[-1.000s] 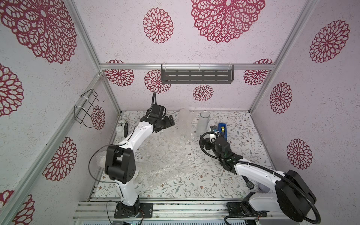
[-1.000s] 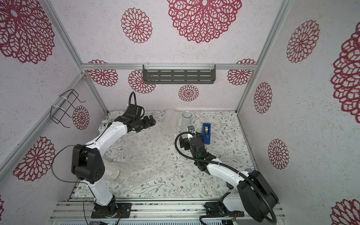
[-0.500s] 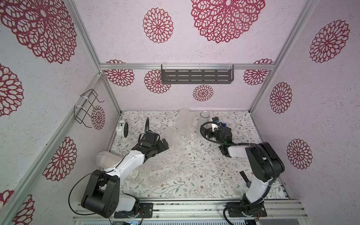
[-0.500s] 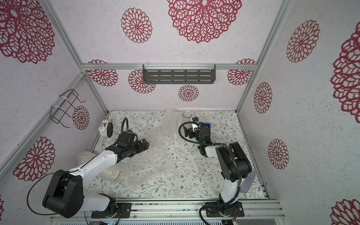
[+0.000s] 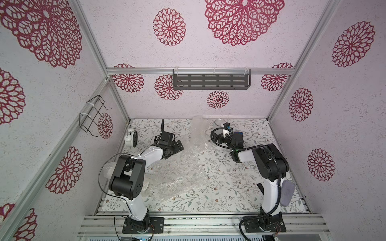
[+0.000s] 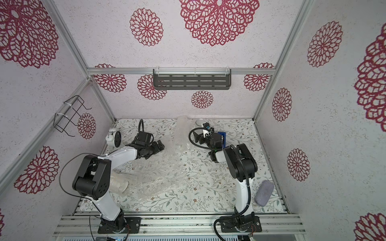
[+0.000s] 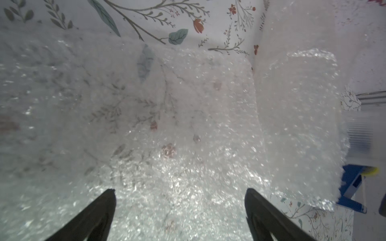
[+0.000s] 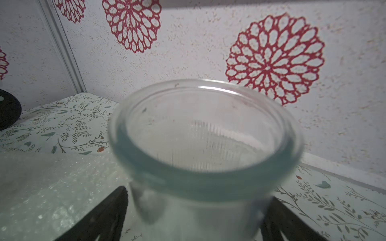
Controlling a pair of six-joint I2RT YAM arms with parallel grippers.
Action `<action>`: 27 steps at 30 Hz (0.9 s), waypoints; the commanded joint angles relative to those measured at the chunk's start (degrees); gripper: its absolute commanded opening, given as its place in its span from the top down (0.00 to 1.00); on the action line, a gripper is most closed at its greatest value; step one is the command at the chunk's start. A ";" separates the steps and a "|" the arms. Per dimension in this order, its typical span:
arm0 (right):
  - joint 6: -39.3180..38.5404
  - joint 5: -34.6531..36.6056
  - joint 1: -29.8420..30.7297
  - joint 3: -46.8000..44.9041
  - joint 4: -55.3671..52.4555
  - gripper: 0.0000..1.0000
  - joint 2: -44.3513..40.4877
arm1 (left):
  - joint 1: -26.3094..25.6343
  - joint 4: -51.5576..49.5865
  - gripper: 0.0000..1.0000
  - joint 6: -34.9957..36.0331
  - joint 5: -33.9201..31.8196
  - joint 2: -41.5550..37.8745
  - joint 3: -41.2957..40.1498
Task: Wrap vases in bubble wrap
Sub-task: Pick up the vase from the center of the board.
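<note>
A ribbed glass vase (image 5: 218, 122) (image 6: 199, 122) stands upright at the back of the table. My right gripper (image 5: 221, 131) (image 6: 201, 133) (image 8: 197, 195) is open, and its fingers straddle this vase (image 8: 200, 146) below the rim. A slim gap shows at one finger. Bubble wrap (image 5: 179, 167) (image 6: 158, 173) (image 7: 167, 125) lies spread over the table's middle. My left gripper (image 5: 180, 147) (image 6: 159, 147) (image 7: 179, 191) hovers open over it, holding nothing. A wrapped vase (image 5: 197, 125) (image 7: 292, 125) stands at the back. Another wrapped one (image 6: 119, 183) lies behind my left arm.
A blue tape dispenser (image 6: 222, 137) (image 7: 353, 183) sits just behind my right wrist. A white alarm clock (image 5: 131, 137) stands at the back left. A grey pouch (image 5: 287, 192) lies at the front right. A wire rack (image 5: 94, 116) and a dark shelf (image 5: 211, 81) hang on the walls.
My right gripper has travelled from mid-table to the back and now straddles the glass vase. My left gripper left the back, dipped toward the front left, and now sits over the sheet.
</note>
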 commanded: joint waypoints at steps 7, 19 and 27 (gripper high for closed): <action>1.64 2.87 -0.25 4.54 1.50 0.15 1.89 | 0.41 -5.32 0.06 -2.62 -0.45 15.26 16.21; 0.76 4.79 -0.20 2.66 1.56 0.32 -2.85 | -4.22 -8.91 0.07 -6.24 -0.61 25.38 26.11; 2.03 6.11 -0.11 -2.24 -0.70 0.33 -12.63 | -7.70 -9.41 0.07 -9.36 -1.38 26.87 29.17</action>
